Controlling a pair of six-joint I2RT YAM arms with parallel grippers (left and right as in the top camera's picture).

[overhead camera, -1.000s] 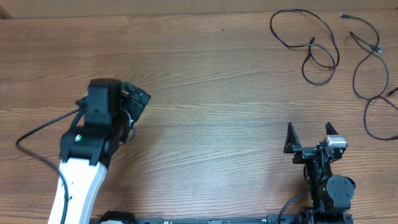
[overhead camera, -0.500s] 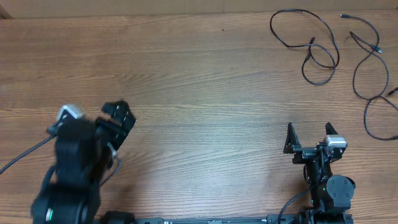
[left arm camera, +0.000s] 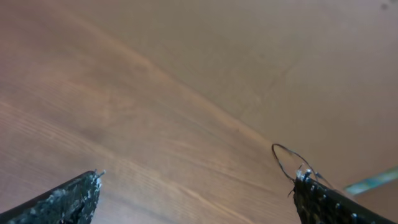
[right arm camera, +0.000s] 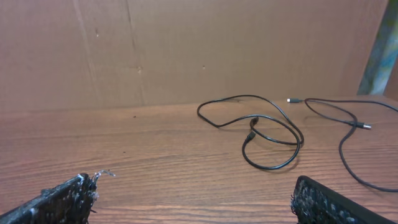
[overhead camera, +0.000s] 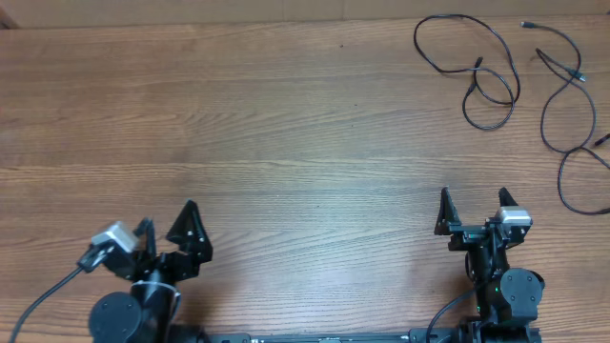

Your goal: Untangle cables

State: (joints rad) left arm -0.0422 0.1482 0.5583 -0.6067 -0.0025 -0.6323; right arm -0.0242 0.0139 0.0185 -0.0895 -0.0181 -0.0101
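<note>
The left gripper (left arm camera: 198, 180) is hanging wide open, its two rough black fingertips (left arm camera: 71, 198) poking in at the bottom corners with nothing between them. The brown wood-grain table (left arm camera: 143, 118) is stretching away beneath. A thin black cable loop (left arm camera: 273, 154) is lying on it farther off, showing just above the right-hand fingertip.

The left end effector (overhead camera: 167, 217) sat low at the bottom left of the overhead view. It leaned a little to the right, and its two dark fingers (overhead camera: 188, 211) were spread wide apart with nothing between them. The right end effector (overhead camera: 474, 195) sat at the bottom right and pointed straight ahead, away from its base, with its two fingers spread just as wide and holding nothing. In each wrist view only the two rough black fingertips (left arm camera: 74, 196) showed, one in each bottom corner, far apart from each other.
</note>
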